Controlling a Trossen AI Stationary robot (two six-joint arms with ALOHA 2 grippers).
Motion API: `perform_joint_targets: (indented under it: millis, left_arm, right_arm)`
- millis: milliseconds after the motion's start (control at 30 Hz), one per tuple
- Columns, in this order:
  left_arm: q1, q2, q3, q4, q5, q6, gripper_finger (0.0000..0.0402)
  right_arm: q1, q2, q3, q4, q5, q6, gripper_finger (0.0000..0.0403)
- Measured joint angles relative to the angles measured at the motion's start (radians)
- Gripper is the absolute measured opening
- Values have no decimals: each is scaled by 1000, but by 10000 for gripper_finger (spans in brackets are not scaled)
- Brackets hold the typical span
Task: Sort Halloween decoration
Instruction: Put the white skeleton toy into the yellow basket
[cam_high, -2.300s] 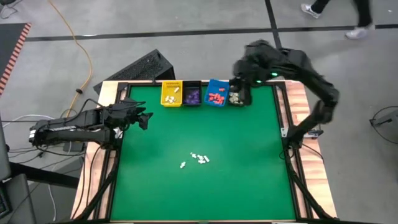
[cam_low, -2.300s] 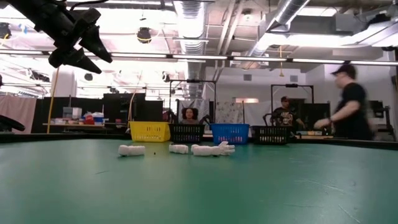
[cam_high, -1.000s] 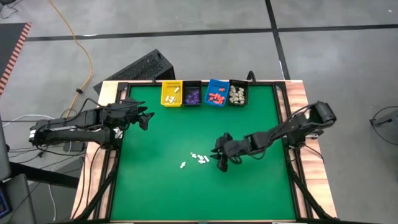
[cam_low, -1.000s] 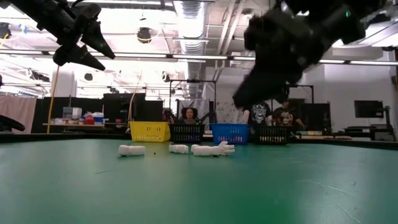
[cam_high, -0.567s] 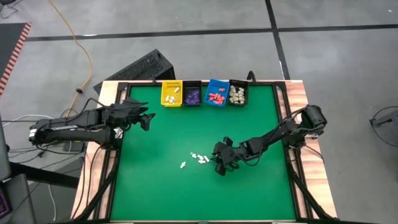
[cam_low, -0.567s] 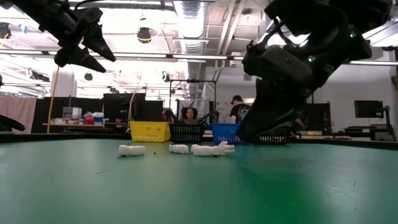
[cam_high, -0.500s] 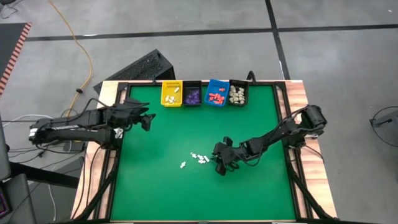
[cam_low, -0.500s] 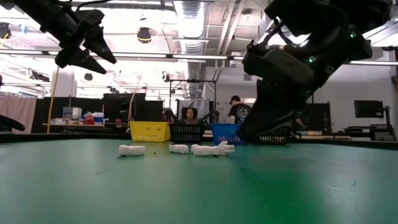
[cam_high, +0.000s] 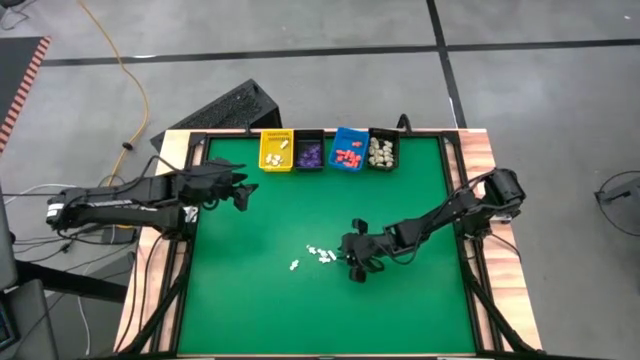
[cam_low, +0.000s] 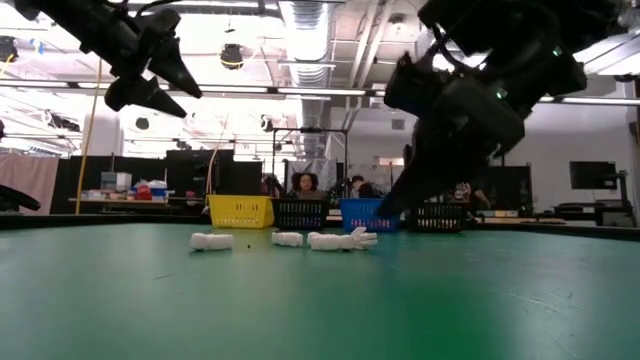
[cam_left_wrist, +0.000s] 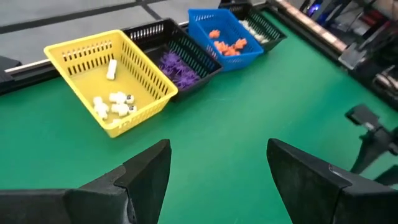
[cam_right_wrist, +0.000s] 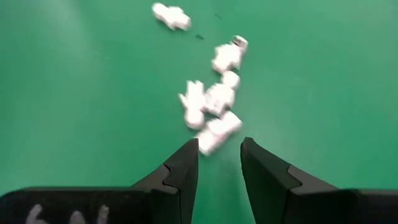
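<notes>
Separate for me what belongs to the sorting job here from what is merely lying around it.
Belongs to the job:
- loose white pieces on the green mat
- sorted pieces in the yellow bin, black bin, blue bin and far black bin
- right gripper, open beside the white pieces
- left gripper, open, waiting at the mat's left

Just lying about:
- orange cable on the floor

Quick count: four bins in a row, one yellow bin (cam_left_wrist: 111, 81), one black bin (cam_left_wrist: 180, 59), one blue bin (cam_left_wrist: 227, 38) and another black bin (cam_left_wrist: 264, 28), plus two robot arms and roughly six loose white pieces (cam_right_wrist: 214, 96) on the green table (cam_high: 270, 220).
</notes>
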Motion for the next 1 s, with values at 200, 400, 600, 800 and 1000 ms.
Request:
perform_joint_targets:
  millis: [200,400,600,800,1000]
  left_arm:
    - [0,-5,0,8,18,-11,256]
    - [0,-4,0,17,36,16,256]
    - [0,-5,0,18,57,33,256]
    - [0,-5,0,17,112,41,256]
    - [0,-5,0,18,101,49,256]
  right_arm:
    - [-23,0,48,0,-24,-83,146]
    - [-6,0,75,-25,67,-103,146]
    - [59,0,93,-79,193,-75,146]
    - [119,0,93,-173,339,70,146]
    - [129,0,93,-202,346,141,146]
